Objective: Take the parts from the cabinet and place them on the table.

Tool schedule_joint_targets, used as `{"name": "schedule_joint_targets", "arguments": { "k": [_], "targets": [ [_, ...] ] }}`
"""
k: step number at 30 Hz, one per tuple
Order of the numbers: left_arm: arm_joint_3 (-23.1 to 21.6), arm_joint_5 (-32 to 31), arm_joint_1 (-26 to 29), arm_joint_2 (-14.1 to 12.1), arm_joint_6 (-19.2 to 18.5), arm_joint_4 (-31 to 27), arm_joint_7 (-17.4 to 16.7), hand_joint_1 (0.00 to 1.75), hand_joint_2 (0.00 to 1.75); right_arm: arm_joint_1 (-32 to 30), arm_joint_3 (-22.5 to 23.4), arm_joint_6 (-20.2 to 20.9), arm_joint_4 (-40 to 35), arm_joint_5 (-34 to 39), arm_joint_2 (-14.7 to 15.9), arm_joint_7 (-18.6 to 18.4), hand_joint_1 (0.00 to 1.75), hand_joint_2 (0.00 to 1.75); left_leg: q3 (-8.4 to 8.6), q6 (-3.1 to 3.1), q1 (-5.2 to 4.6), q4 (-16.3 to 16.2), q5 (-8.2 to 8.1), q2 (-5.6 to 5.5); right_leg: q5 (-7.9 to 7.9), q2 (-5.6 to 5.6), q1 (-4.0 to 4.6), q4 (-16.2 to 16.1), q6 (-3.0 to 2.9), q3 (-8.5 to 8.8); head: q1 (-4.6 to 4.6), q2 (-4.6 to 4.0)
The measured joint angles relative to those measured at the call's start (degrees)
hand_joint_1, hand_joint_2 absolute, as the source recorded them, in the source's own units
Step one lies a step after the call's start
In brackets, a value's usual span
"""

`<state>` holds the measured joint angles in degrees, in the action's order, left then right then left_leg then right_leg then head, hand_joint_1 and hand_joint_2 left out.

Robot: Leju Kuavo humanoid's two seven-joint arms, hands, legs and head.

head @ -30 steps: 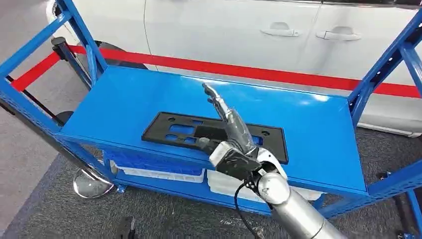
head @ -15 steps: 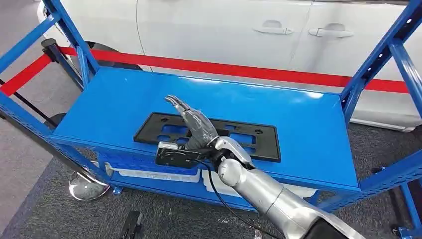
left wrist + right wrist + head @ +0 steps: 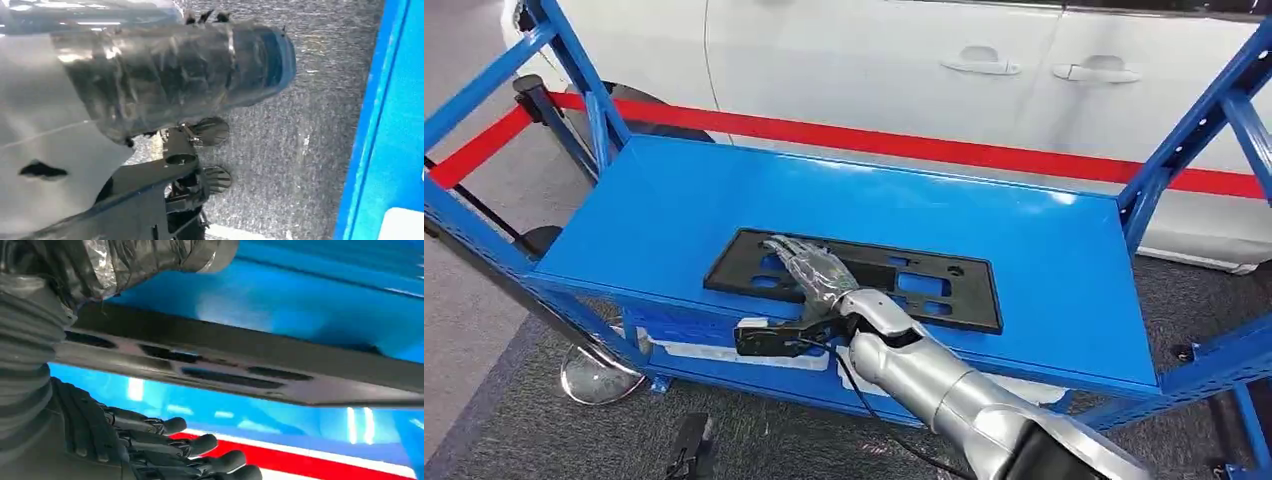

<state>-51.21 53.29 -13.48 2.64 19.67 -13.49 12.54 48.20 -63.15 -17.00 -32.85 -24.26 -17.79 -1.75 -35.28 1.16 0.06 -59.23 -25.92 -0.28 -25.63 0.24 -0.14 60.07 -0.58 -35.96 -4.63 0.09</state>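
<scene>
One black part, a flat rectangular plate with cut-out slots and small holes, lies flat on the blue table, toward the table's near edge and roughly midway along its length. The right hand reaches in over that near edge and hovers palm down above the left portion of the part, its fingers stretched out and slightly apart over the black surface; they are held above the part without touching it. In the right wrist view the dark fingers extend straight and side by side, with the part running as a long dark bar beside them.

Beyond the table's far edge stand a red barrier strap and a white car. Under the table top sit white bins on a lower shelf. In the left wrist view the left hand's fingers cannot be made out.
</scene>
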Motion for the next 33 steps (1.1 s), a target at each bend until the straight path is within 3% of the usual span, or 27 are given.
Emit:
{"name": "schedule_joint_targets", "arguments": {
  "k": [2,3,5,7,8,9,10,11,13,15,17,18,19,20,22,23,24,25,26,28,29,30,31,32,33],
  "targets": [
    [0.0,0.1,-0.1,0.1,0.0,0.0,0.0,0.0,0.0,0.1,-0.5,0.2,1.4,-1.0,-0.2,-0.9,0.0,1.75,0.17,-0.37,0.16,0.4,0.17,0.05,-0.01,0.11,0.23,0.0,-0.2,0.02,0.2,0.0],
    [0.0,0.1,-0.2,0.2,-0.1,0.0,-0.1,0.0,0.0,0.3,-0.8,0.7,1.9,-1.7,-0.4,-1.5,0.0,1.75,0.26,-0.66,0.08,0.3,0.02,0.02,0.2,0.08,-0.25,-0.4,-0.52,0.2,0.15,0.0],
    [0.0,0.1,-0.3,0.2,-0.1,0.0,-0.2,0.0,0.0,0.7,-0.9,0.9,2.6,-3.1,-0.9,-2.6,0.0,1.75,-0.75,-1.42,0.22,-2.0,-1.79,0.06,0.29,0.06,-0.53,-0.7,-0.9,0.47,-0.11,0.0],
    [0.0,0.1,-0.4,0.2,-0.1,0.0,-0.3,0.0,0.0,1.3,-1.5,0.9,3.4,-4.0,-1.3,-3.4,0.0,1.75,-5.18,-2.07,0.51,-11.4,-6.12,0.05,0.24,0.04,-0.56,-0.7,-1.2,0.5,-0.2,0.0],
    [0.0,0.1,-0.3,0.3,-0.1,0.0,-0.3,0.0,0.0,1.3,-1.6,0.9,3.8,-4.2,-1.3,-3.5,0.0,1.75,-7.12,-2.24,0.57,-15.0,-7.28,0.06,0.19,0.04,-0.55,-0.7,-1.26,0.51,-0.22,0.0],
    [0.0,0.1,-0.3,0.3,-0.1,0.0,-0.3,0.0,0.0,1.3,-1.9,0.9,4.2,-4.3,-1.3,-3.7,0.0,1.75,-8.42,-2.39,0.65,-17.1,-7.32,0.06,0.17,0.05,-0.55,-0.7,-1.27,0.53,-0.22,0.0],
    [0.0,0.1,-0.3,0.3,-0.1,0.0,-0.3,0.0,0.0,1.2,-1.9,0.8,4.5,-4.5,-1.3,-4.0,0.0,1.75,-8.31,-2.44,0.76,-16.3,-5.94,0.06,0.13,0.12,-0.58,-0.6,-1.24,0.58,-0.22,0.0],
    [0.0,0.1,-0.3,0.3,-0.1,0.0,-0.3,0.0,0.0,1.3,-2.1,0.7,4.8,-4.9,-1.4,-4.3,0.0,1.75,-6.91,-2.42,0.87,-12.8,-3.47,0.07,0.06,0.26,-0.61,-0.6,-1.22,0.7,-0.22,0.0],
    [0.0,0.1,-0.3,0.3,-0.1,0.0,-0.3,0.0,0.0,1.6,-2.4,0.2,5.3,-5.8,-1.6,-5.5,0.0,1.75,-1.98,-2.17,1.0,-2.3,2.02,0.07,-0.23,0.54,-0.67,-0.6,-0.83,1.15,-0.24,0.0],
    [0.0,0.3,-0.6,0.4,0.0,0.0,-0.2,0.0,0.0,2.0,-2.4,-1.7,5.8,-7.4,-1.8,-7.7,0.0,1.75,-0.51,-1.58,0.5,0.8,0.94,-0.16,-0.28,0.66,-0.3,-0.5,-0.33,0.78,-0.22,0.0],
    [0.0,0.6,-0.5,0.5,0.1,0.0,-0.1,0.0,0.0,2.0,-2.5,-4.4,6.3,-8.8,-1.8,-9.7,0.0,1.75,-0.67,-1.29,0.41,0.4,0.93,-0.16,-0.12,0.62,-0.37,-0.8,0.15,0.81,-0.15,0.0],
    [0.0,0.6,-0.3,0.5,0.2,0.0,-0.1,0.0,0.0,2.1,-2.5,-5.5,6.5,-9.2,-1.8,-10.4,0.0,1.75,-0.67,-0.85,0.36,0.4,0.96,-0.16,-0.04,0.63,-0.41,-1.0,0.54,0.98,-0.13,0.0],
    [0.0,0.6,-0.3,0.6,0.3,0.0,-0.1,0.0,0.0,2.2,-2.5,-7.3,6.8,-10.2,-1.7,-11.5,0.0,1.75,-0.26,-0.26,1.12,1.2,1.31,-0.03,-0.76,0.46,-0.42,-0.2,0.92,0.42,-0.09,0.0],
    [0.0,0.6,-0.3,0.7,0.4,0.0,-0.1,0.0,0.0,2.4,-2.5,-8.0,7.1,-11.1,-1.7,-12.3,0.0,1.75,-0.09,-0.09,0.9,1.3,1.31,0.0,-1.94,0.31,-0.41,1.7,1.13,-0.33,0.02,0.0],
    [0.0,0.5,-0.4,0.8,0.4,0.0,-0.1,0.0,0.0,2.9,-2.5,-7.9,7.5,-13.0,-1.7,-14.3,0.0,1.75,-0.1,0.48,0.69,1.2,1.27,0.16,-6.01,0.24,-0.43,10.1,1.29,-4.31,0.33,0.0],
    [0.0,0.5,-0.4,0.9,0.4,0.0,-0.1,0.0,0.0,2.9,-2.5,-7.4,7.7,-13.9,-1.6,-15.3,0.0,1.75,-0.08,0.59,0.59,1.2,1.2,0.18,-7.38,0.24,-0.41,14.2,1.33,-6.37,0.35,0.0],
    [0.0,0.5,-0.3,0.9,0.5,0.0,-0.1,0.0,0.0,2.9,-2.5,-6.7,7.9,-14.6,-1.4,-15.9,0.0,1.75,-0.09,0.63,0.56,1.1,1.18,0.18,-7.65,0.24,-0.41,16.5,1.32,-7.66,0.33,0.0],
    [0.0,0.4,-0.3,0.9,0.5,0.0,-0.2,0.0,0.0,2.9,-2.5,-5.6,8.2,-15.5,-1.2,-16.6,0.0,1.75,-0.08,0.66,0.55,1.0,1.14,0.12,-6.57,0.24,-0.41,16.1,1.24,-7.68,0.35,0.0],
    [0.0,0.2,-0.3,0.9,0.5,0.0,-0.2,0.0,0.0,2.9,-2.5,-4.5,8.4,-16.2,-1.1,-17.2,0.0,1.75,-0.08,0.71,0.55,0.9,1.07,0.07,-4.55,0.24,-0.41,13.3,1.08,-6.52,0.37,0.0],
    [0.0,0.1,-0.4,0.9,0.5,0.0,-0.3,0.0,0.0,2.9,-2.5,-2.5,8.6,-17.8,-0.9,-18.3,0.0,1.75,-0.05,0.45,0.55,0.4,0.73,-0.01,0.35,0.21,-0.4,3.2,0.56,-1.65,0.37,0.0],
    [0.0,0.0,-0.4,1.0,0.5,0.0,-0.3,0.0,0.0,3.0,-2.5,-1.6,8.7,-18.4,-0.9,-18.7,0.0,1.75,-0.21,0.2,0.45,0.2,0.56,-0.01,-0.2,0.16,-0.28,0.4,0.27,-0.39,0.31,0.0],
    [0.0,-0.1,-0.4,1.0,0.5,0.0,-0.4,0.0,0.0,3.0,-2.5,-1.2,8.7,-18.9,-0.9,-19.0,0.0,1.75,-0.43,-0.08,0.0,-0.2,0.43,0.0,0.13,0.18,-0.14,-0.1,0.36,-0.06,0.24,0.0],
    [0.0,-0.2,-0.4,1.0,0.5,0.0,-0.5,0.0,0.0,3.0,-2.5,-0.7,8.8,-19.2,-0.9,-19.1,0.09,1.75,-0.4,-0.3,0.06,0.1,0.57,0.0,0.17,0.3,-0.11,0.0,0.24,-0.1,0.24,0.0],
    [0.0,-0.2,-0.4,1.0,0.5,0.0,-0.5,0.0,0.0,3.1,-2.5,-0.2,8.8,-19.4,-0.9,-19.4,1.06,1.75,-0.24,-0.5,0.18,0.3,0.64,0.03,0.19,0.36,0.05,0.0,0.09,-0.06,0.26,0.0],
    [0.0,-0.3,-0.4,1.0,0.5,0.0,-0.6,0.0,0.0,3.3,-2.5,0.3,8.9,-19.6,-0.9,-19.6,1.57,1.75,-0.04,-0.82,0.23,0.4,0.7,0.03,0.31,0.38,0.04,-0.2,-0.27,0.06,0.28,0.0]
  ]
}}
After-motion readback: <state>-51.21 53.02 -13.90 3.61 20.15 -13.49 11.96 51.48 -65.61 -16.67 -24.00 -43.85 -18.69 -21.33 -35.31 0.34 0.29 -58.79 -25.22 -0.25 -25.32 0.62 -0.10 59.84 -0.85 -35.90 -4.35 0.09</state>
